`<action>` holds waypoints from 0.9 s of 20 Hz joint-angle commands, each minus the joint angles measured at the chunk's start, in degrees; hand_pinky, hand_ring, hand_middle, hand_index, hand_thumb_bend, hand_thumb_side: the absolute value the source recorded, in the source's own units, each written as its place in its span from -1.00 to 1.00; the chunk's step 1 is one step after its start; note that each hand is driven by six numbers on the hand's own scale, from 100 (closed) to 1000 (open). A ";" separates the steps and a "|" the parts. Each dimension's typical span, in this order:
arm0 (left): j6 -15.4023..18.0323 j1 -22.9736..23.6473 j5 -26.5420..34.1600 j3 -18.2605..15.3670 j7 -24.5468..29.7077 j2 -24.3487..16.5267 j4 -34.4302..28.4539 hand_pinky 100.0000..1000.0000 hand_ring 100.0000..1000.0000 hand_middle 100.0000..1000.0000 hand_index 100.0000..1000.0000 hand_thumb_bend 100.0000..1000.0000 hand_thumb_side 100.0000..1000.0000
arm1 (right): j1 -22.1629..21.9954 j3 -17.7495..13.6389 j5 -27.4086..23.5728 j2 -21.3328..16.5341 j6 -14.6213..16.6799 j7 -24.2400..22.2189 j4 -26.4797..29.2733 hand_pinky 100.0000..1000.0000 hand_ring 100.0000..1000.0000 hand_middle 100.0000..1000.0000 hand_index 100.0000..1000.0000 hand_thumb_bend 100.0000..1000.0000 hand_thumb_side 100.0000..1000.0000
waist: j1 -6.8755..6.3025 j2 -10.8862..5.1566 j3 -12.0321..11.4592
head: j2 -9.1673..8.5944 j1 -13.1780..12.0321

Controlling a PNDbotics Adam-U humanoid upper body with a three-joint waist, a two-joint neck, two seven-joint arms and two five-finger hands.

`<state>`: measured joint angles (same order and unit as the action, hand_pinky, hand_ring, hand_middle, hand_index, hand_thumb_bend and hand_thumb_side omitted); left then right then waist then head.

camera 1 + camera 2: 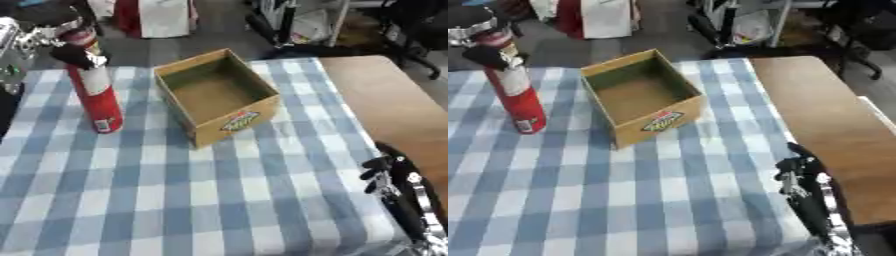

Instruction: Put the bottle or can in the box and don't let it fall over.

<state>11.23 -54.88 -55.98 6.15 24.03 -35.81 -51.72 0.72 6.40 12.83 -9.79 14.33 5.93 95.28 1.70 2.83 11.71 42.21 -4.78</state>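
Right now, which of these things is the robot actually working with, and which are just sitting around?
Part of the job:
- red can, upright on the checked cloth
- cardboard box, open and empty
- left hand, fingers curled round the can's top

Just there:
- right hand, idle
- wooden table

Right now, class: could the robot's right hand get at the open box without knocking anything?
Probably yes. The right hand hovers at the table's right edge, and only bare checked cloth lies between it and the box; the red can stands beyond.
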 commanded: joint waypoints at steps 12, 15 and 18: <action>-0.74 -4.97 13.28 2.62 -5.73 -1.72 -13.40 -1.00 -0.40 -0.44 0.36 -1.00 -0.46 | 0.43 -0.16 -0.30 -0.61 -0.09 0.40 0.08 -0.38 -0.04 0.04 0.73 -1.00 0.48 | -0.06 -0.84 0.03 | -0.34 0.30; -0.40 -5.70 16.80 5.12 -5.01 -0.11 -17.34 -1.00 -0.38 -0.42 0.36 -1.00 -0.47 | 0.46 0.04 -0.37 -0.58 -0.06 0.25 -0.06 -0.38 -0.04 0.04 0.73 -1.00 0.48 | -0.05 -0.84 0.28 | -0.36 0.29; 0.35 -5.87 17.47 7.70 -4.27 2.56 -19.79 -1.00 -0.37 -0.41 0.36 -1.00 -0.49 | 0.61 0.47 -0.56 -0.44 0.02 -0.09 -0.16 -0.38 -0.04 0.04 0.73 -1.00 0.47 | 0.27 -0.94 0.98 | -0.19 -0.01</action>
<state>11.27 -59.02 -39.22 13.28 19.53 -33.31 -69.52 0.76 6.78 12.71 -9.79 14.18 6.03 94.57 1.99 2.80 12.77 42.23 -4.61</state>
